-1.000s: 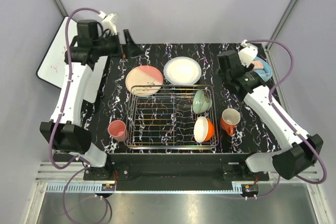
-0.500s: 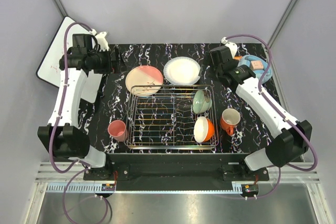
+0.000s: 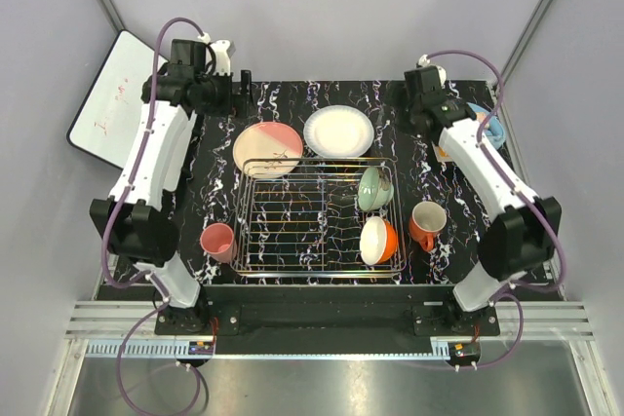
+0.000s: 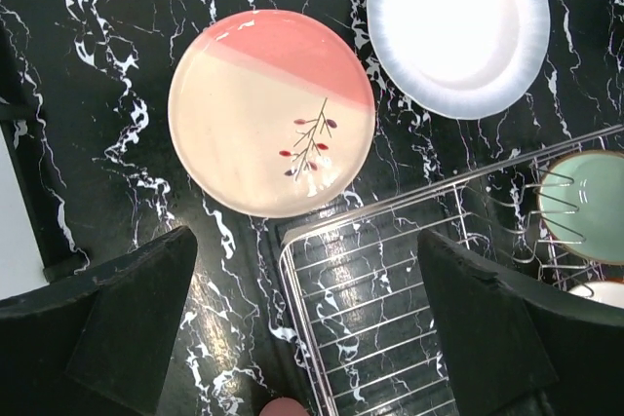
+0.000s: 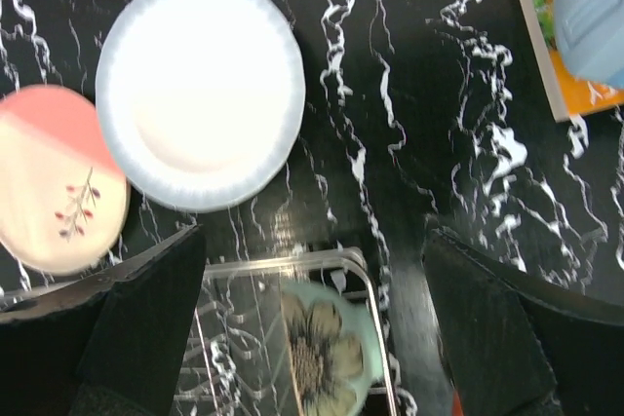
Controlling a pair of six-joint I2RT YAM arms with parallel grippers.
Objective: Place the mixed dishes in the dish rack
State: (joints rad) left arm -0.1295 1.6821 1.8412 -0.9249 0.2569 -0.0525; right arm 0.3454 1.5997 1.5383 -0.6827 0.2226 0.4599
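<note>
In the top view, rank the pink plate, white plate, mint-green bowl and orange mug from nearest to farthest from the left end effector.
From the left end effector:
1. pink plate, on the table by the far left corner of the dish rack.
2. white plate, to the pink plate's right.
3. mint-green bowl, in the rack's right side.
4. orange mug, on the table right of the rack.

Top camera looks down from behind; high wrist cameras face down, both showing the white plate [image 4: 458,26] ahead of the left gripper [image 4: 307,323] and right gripper [image 5: 317,323].
</note>
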